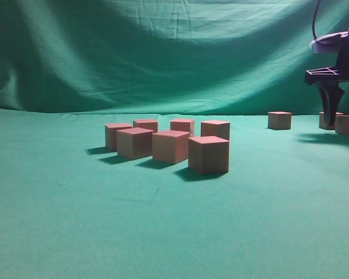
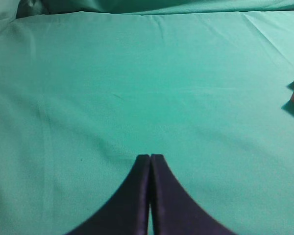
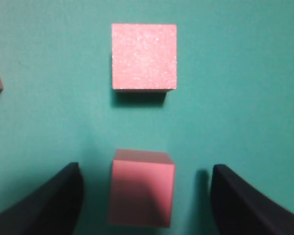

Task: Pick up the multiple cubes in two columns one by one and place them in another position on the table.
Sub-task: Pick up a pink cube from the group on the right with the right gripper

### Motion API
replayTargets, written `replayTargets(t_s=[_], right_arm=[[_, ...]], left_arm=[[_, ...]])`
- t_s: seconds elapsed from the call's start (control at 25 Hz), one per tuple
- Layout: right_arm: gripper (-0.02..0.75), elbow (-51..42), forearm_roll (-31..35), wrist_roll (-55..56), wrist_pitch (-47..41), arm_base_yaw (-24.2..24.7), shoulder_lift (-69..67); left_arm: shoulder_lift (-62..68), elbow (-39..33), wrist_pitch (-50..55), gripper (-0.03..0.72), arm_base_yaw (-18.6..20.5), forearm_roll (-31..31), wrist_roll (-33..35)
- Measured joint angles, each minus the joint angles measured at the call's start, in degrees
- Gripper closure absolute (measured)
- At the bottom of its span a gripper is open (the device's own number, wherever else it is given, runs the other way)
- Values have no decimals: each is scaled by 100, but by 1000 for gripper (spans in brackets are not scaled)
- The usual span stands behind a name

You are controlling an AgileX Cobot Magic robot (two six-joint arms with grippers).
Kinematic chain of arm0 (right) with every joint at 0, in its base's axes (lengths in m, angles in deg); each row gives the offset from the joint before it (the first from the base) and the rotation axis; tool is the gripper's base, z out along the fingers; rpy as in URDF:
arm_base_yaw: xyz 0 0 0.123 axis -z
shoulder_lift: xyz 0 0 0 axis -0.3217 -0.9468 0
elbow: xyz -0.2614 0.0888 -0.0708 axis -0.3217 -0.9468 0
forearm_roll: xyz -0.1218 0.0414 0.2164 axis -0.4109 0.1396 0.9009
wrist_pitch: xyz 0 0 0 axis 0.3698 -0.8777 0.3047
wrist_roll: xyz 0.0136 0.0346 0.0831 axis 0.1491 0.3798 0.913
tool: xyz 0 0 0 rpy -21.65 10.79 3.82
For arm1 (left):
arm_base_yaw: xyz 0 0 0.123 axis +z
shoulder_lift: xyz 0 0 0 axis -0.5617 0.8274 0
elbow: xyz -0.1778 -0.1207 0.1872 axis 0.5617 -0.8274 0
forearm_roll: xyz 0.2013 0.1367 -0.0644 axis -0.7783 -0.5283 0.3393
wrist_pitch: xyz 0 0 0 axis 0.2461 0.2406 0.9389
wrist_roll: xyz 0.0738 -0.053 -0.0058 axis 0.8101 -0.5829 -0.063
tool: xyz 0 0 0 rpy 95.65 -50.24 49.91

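Plainly, cubes (image 1: 209, 154): matte pink, sharp-edged, grainy tops.
Table (image 1: 75, 221): wrinkled green cloth.
Right gripper (image 3: 144, 196): spread around one cube.
Left gripper (image 2: 150, 159): pressed together.

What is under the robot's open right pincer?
Between the open right pincer's jaws sits a matte pink cube on green cloth table. Another pink cube lies beyond. The cloth around them is visible.

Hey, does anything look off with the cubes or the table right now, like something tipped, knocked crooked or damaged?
Nothing stands out. The seven grouped cubes sit flat in two rows on the table, and three more rest flat at right. The right gripper is open around one cube, apart from it. The left gripper is shut, holding nothing.
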Motion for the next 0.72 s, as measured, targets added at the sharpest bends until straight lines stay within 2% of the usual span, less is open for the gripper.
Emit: replayTargets(t_s=[0.04,0.12,0.16,0.24,0.28,0.36,0.4,0.48,0.72], right_arm=[[238,0,0,0,0,0,-13],[241,0,0,0,13,0,-50],[297,0,0,0,13,0,-83],[297,0,11,0,22,0,-126],[346,0,25,0,22,0,-152],[346,0,38,0,22,0,-176],[409,0,47,0,22,0,-176],[479,9,47,0,22,0,-176],[472,458,47,0,-518,-26,-186]], left_arm=[[0,0,0,688,0,0,0],[0,0,0,688,0,0,0],[0,0,0,688,0,0,0],[0,0,0,688,0,0,0],[0,0,0,688,0,0,0],[0,0,0,688,0,0,0],[0,0,0,688,0,0,0],[0,0,0,688,0,0,0],[0,0,0,688,0,0,0]])
